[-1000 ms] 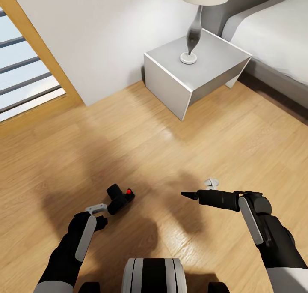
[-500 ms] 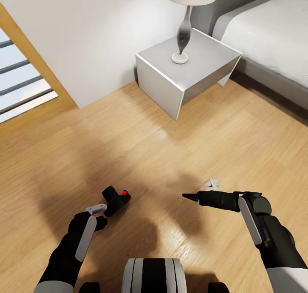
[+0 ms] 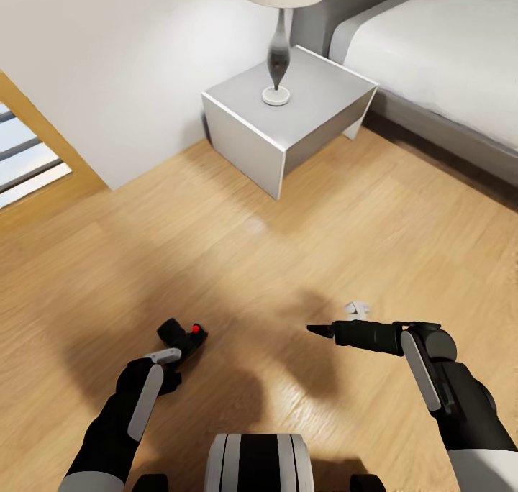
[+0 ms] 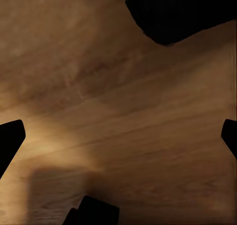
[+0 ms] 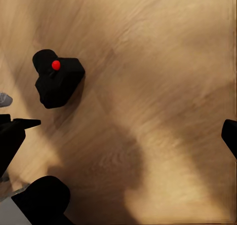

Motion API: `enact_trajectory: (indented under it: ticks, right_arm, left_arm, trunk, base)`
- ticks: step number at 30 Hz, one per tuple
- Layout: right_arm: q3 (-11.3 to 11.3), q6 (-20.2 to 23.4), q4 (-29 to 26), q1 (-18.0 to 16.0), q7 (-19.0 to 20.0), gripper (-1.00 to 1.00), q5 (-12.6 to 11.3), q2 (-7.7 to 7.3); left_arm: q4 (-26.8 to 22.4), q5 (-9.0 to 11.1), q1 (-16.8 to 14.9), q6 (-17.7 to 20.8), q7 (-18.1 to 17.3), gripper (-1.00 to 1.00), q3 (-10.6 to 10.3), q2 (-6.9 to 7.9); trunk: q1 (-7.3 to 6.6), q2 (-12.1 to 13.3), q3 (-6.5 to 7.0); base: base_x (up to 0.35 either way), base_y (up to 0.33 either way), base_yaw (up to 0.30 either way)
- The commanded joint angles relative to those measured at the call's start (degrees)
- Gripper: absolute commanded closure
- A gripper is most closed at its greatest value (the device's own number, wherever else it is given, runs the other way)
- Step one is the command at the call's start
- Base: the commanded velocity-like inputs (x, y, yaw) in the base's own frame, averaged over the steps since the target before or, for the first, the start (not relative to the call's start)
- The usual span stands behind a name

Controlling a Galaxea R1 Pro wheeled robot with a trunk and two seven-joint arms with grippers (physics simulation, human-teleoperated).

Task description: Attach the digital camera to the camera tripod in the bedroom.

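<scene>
- Covering most of the head view was the light wood plank floor (image 3: 302, 211), glossy, with soft dark shadows of the arms on it.
- Bed (image 3: 446, 53) at far right: grey frame, white mattress, flat and smooth.
- Bedside cabinet (image 3: 288, 118), a pale grey open-sided box, stood beside the bed by the wall, carrying a lamp (image 3: 279, 39) with a dark curved stem and a round white base.
- Wooden door frame (image 3: 43, 139) at left edge.
- Right claw (image 3: 320, 329) hung over bare floor, holding nothing; tips stood wide apart.
- Left claw (image 3: 169, 359) sat low, just beside the camera; whether apart or clamped, I could not tell.
- Digital camera (image 3: 181, 336) lay on the floor, black, boxy, red button up, likely awaiting pickup.
</scene>
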Motion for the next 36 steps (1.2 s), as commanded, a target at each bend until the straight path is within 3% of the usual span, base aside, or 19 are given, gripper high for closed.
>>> enact_trajectory:
  ticks: [1, 4, 6, 9, 13, 32, 36]
  right_arm:
    - [-0.05, 0.31, -0.01, -0.04, 0.21, -1.00, 0.04, 0.01]
    - [-0.06, 0.31, -0.01, -0.04, 0.17, -1.00, 0.04, 0.01]
    - [-0.07, 0.31, -0.01, -0.04, 0.17, -1.00, 0.04, 0.01]
    - [-0.07, 0.31, -0.01, -0.04, 0.19, -1.00, 0.04, 0.01]
    - [-0.07, 0.31, 0.05, -0.04, 0.17, -1.00, 0.04, 0.01]
    - [-0.15, 0.31, 0.30, -0.04, -0.07, -1.00, -0.17, 0.05]
    - [-0.16, 0.31, 0.62, -0.04, -0.13, -1.00, -0.28, 0.06]
  left_arm:
    - [0.06, 0.59, -0.01, 0.16, 0.48, -1.00, 0.09, -0.03]
    - [0.66, 0.53, -0.01, 0.29, 0.46, -1.00, 0.05, -0.02]
    - [1.08, 0.55, -0.01, 0.34, 0.45, -1.00, -3.72, 0.11]
    - [1.18, 0.57, -0.01, 0.35, 0.45, -1.00, -5.98, 0.21]
    - [1.26, 0.58, -0.01, 0.35, 0.45, -1.00, -7.43, 0.45]
    - [1.28, 0.42, -0.01, 0.34, 0.45, -1.00, -7.68, 1.21]
    - [2.51, 0.76, -0.01, 0.04, 0.00, -1.00, -7.65, 3.55]
  trunk:
    - [-0.01, -0.01, -0.03]
    - [-0.01, -0.01, -0.03]
    - [-0.01, -0.01, -0.03]
    - [-0.01, -0.01, -0.03]
    - [-0.01, -0.01, -0.03]
    - [-0.01, -0.01, -0.03]
    - [-0.01, -0.01, -0.03]
  base:
    - [0.000, 0.000, -0.205]
    - [0.000, 0.000, -0.101]
    - [0.000, 0.000, -0.014]
    - [0.000, 0.000, -0.016]
    - [0.000, 0.000, -0.144]
    - [0.000, 0.000, -0.037]
    - [0.000, 0.000, 0.000]
